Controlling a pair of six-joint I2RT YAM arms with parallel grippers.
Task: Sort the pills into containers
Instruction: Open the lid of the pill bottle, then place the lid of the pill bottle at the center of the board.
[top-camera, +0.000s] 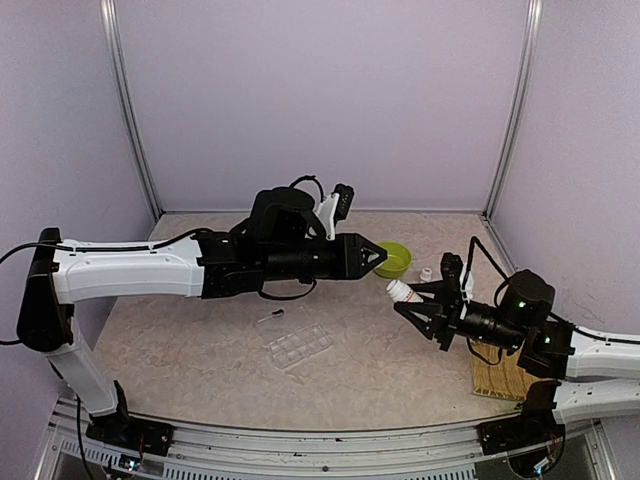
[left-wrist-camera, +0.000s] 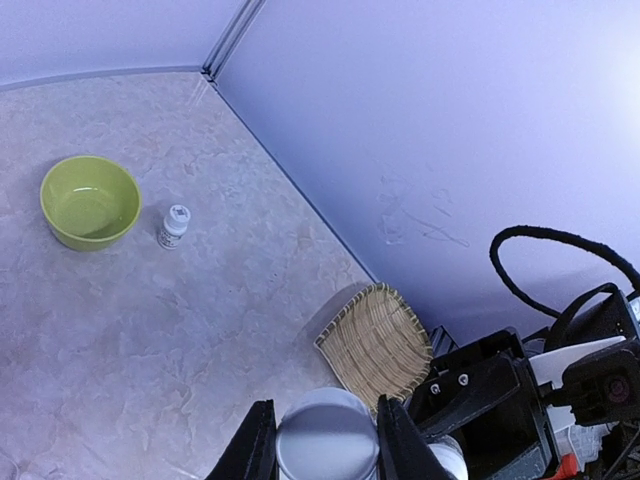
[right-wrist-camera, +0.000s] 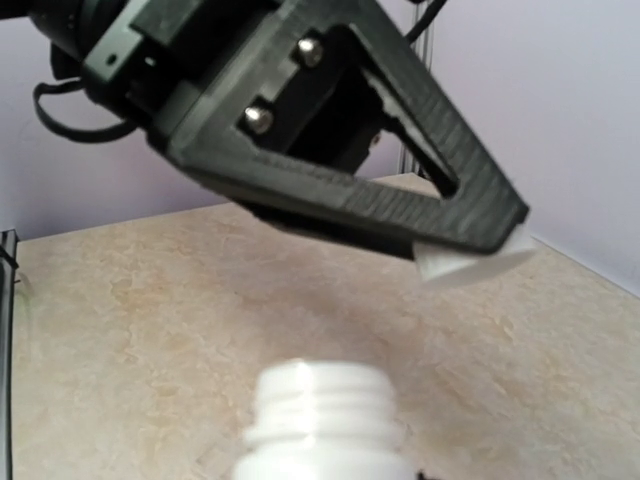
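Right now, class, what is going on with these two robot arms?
The right gripper holds a small white plastic bottle, tilted, its threaded neck uncapped. The left gripper grips a round white cap close to that neck. The flat clear plastic pill box lies on the table between the arms, untouched by either.

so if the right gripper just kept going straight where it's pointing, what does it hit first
Most likely the left gripper, whose fingers hold a white cap just ahead of the open bottle the right gripper carries; depth is unclear.
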